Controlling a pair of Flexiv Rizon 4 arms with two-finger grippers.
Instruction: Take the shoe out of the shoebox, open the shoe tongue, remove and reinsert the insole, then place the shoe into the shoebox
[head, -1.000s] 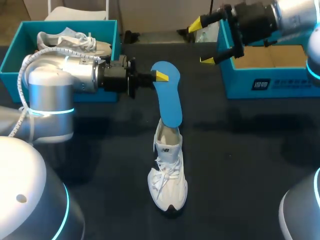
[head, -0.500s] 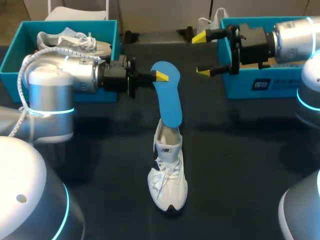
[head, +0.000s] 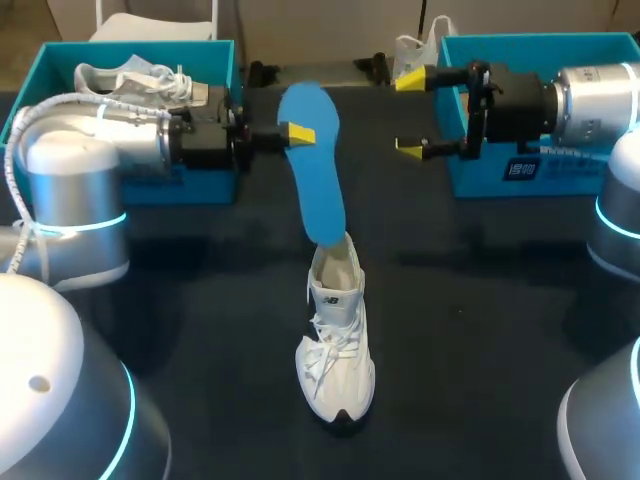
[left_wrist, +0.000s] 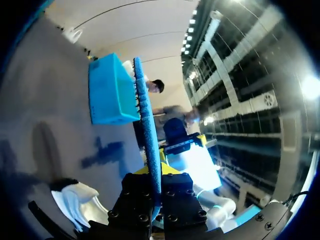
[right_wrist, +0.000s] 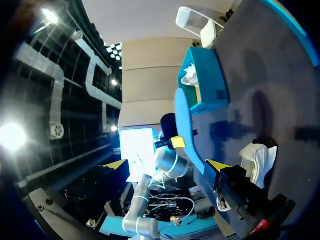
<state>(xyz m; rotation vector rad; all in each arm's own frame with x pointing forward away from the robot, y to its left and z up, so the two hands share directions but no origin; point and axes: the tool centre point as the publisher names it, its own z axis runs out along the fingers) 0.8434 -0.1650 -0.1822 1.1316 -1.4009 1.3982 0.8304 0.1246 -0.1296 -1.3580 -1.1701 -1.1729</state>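
A blue insole (head: 311, 170) hangs upright over the table with my left gripper (head: 293, 132) shut on its upper part. Its lower end is at the collar of the white shoe (head: 338, 345), which lies mid-table, toe toward the front. In the left wrist view the insole (left_wrist: 148, 125) shows edge-on between the shut fingers of the left gripper (left_wrist: 156, 172), with the shoe (left_wrist: 76, 199) below. My right gripper (head: 409, 114) stands open to the right of the insole, apart from it. The right wrist view has the insole (right_wrist: 187, 134) ahead of the right gripper (right_wrist: 167, 165) and the shoe (right_wrist: 258, 157) beside it.
A teal shoebox (head: 140, 46) at the back left holds another pale shoe (head: 135, 82). A second teal shoebox (head: 570, 165) stands at the back right, behind my right arm. Dark tabletop surrounds the white shoe.
My left gripper has drawn the insole up and back to the left, so less of it sits in the shoe. The right gripper has come down and levelled out beside the insole, still open.
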